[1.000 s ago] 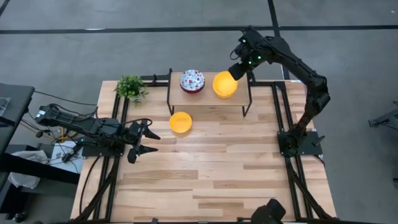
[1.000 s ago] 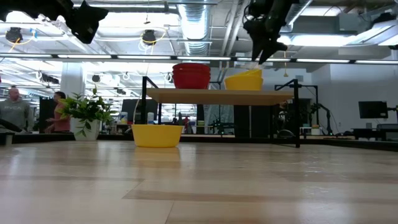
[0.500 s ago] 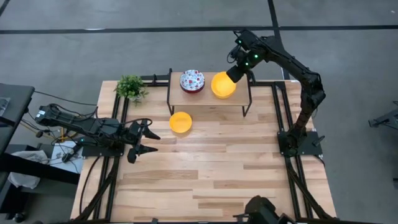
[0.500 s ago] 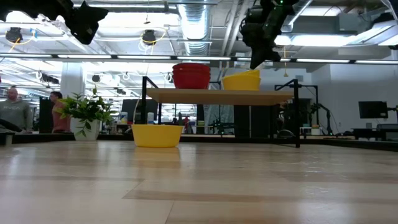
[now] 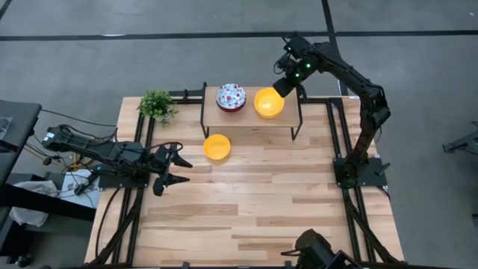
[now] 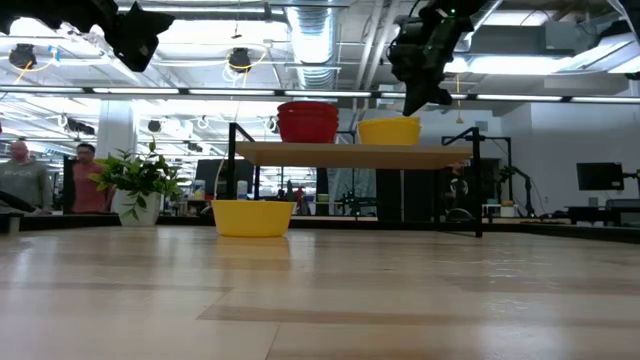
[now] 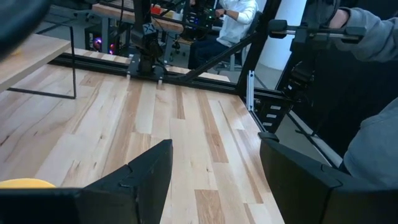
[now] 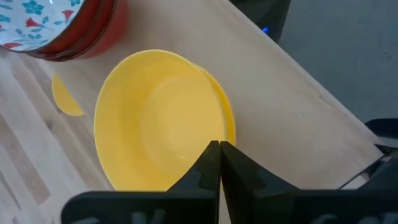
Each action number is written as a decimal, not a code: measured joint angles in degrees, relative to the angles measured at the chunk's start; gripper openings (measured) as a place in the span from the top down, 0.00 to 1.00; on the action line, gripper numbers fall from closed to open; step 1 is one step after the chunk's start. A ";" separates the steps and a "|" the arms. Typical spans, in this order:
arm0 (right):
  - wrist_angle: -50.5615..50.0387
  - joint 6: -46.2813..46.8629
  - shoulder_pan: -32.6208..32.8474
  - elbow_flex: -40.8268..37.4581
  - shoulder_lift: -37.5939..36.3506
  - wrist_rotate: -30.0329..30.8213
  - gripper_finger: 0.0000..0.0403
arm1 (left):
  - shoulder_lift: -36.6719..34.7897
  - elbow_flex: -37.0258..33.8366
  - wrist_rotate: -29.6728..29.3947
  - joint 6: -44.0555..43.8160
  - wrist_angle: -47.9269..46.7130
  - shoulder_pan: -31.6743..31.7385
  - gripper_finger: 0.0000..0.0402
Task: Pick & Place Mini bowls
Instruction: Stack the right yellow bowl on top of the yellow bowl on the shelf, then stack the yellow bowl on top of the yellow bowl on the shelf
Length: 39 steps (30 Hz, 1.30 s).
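Note:
Two yellow mini bowls sit nested [image 5: 269,102] [image 8: 158,137] on the right half of a small wooden shelf [image 5: 250,113]; the lower one's rim [image 8: 229,121] peeks out. My right gripper [image 5: 282,87] [image 8: 219,148] is shut, tilted down from the far right, its tips at the top bowl's rim. A stack of floral bowls with red outsides [image 5: 231,97] [image 6: 307,122] stands on the shelf's left half. Another yellow bowl [image 5: 217,146] [image 6: 252,217] sits on the table before the shelf. My left gripper [image 5: 173,166] [image 7: 214,168] waits open at the table's left edge. My right gripper has its shut fingertips [image 8: 211,155] right at the top yellow bowl's rim [image 8: 208,140], on the side toward the shelf's far right corner, slanting down from above. I cannot tell whether they touch the rim. The bowl sits level in the bowl below it.
A small green plant [image 5: 157,105] stands at the table's far left corner. The shelf's black legs [image 5: 297,127] stand on the table's far part. People show beyond the table [image 6: 20,180] [image 7: 373,124]. Bare wood lies across the table's middle and near half [image 5: 254,202].
My right gripper has shut and sunk a little toward the yellow bowl on the shelf. That bowl stood tilted, its right rim raised, and now sits level in the one below.

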 joint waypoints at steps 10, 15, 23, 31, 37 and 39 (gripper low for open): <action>1.79 -0.34 0.43 -0.02 0.01 -1.42 1.00 | 0.00 0.00 0.00 0.00 0.31 -0.01 0.40; 3.77 0.04 0.31 -4.77 -0.03 -1.47 1.00 | 0.00 0.00 0.00 -0.02 0.44 0.01 0.40; 6.20 0.23 -0.37 -6.07 -0.23 -5.42 1.00 | 0.00 0.00 0.00 -0.23 0.87 -0.01 0.40; 5.19 1.15 4.91 0.35 -0.51 -7.56 1.00 | 0.00 0.00 0.00 -0.24 1.29 -0.01 0.40; 0.58 -6.86 13.47 0.42 -0.59 -10.90 1.00 | 0.00 0.00 0.00 -0.67 1.36 -0.01 0.40; -2.78 -11.16 16.89 0.42 -0.64 -11.07 1.00 | 0.00 -0.02 0.00 -1.70 1.42 -0.01 0.40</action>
